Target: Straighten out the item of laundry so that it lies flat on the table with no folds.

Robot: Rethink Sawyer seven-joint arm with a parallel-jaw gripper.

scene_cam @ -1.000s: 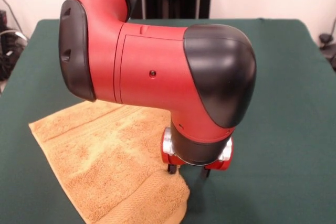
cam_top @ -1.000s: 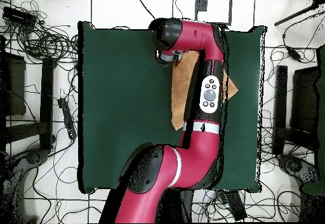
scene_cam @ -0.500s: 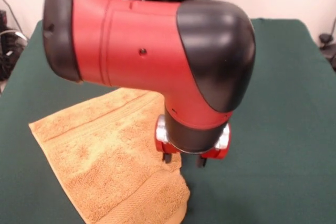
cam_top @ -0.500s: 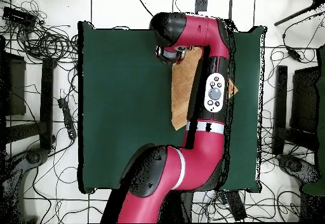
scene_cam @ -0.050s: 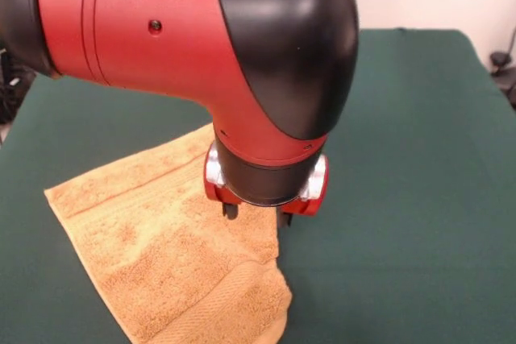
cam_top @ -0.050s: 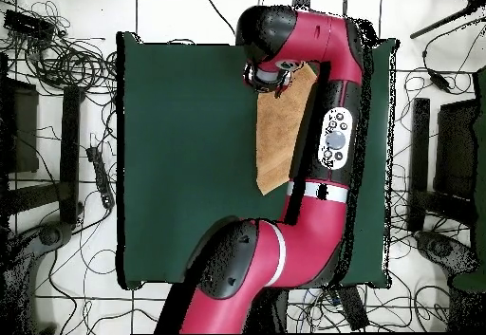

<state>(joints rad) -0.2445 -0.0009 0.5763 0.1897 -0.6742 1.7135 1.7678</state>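
The item of laundry [scene_cam @ -0.050s: 153,239], a golden-orange terry towel, lies on the dark green table [scene_cam @ -0.050s: 419,159] at the near left. Its near corner [scene_cam @ -0.050s: 258,308] bulges with a fold, and a woven band runs along its far edge. My gripper [scene_cam @ -0.050s: 256,217] hangs just above the towel's right edge with its two short dark fingers apart and nothing between them. The big red and black wrist hides the towel's far corner. From overhead, the towel [cam_top @ -0.050s: 278,137] shows as a strip beside the arm, and the gripper [cam_top @ -0.050s: 266,77] sits at its top end.
In the overhead view my arm's upper link [cam_top @ -0.050s: 327,151] lies over the towel's right side. Cables [cam_top @ -0.050s: 66,56] and stands crowd the floor on all sides of the table [cam_top @ -0.050s: 180,141]. Green cloth stretches wide to the right of the gripper in the front view.
The gripper has risen and shifted left in the front view, from beside the towel's near corner to farther along its right edge. The towel lies as before.
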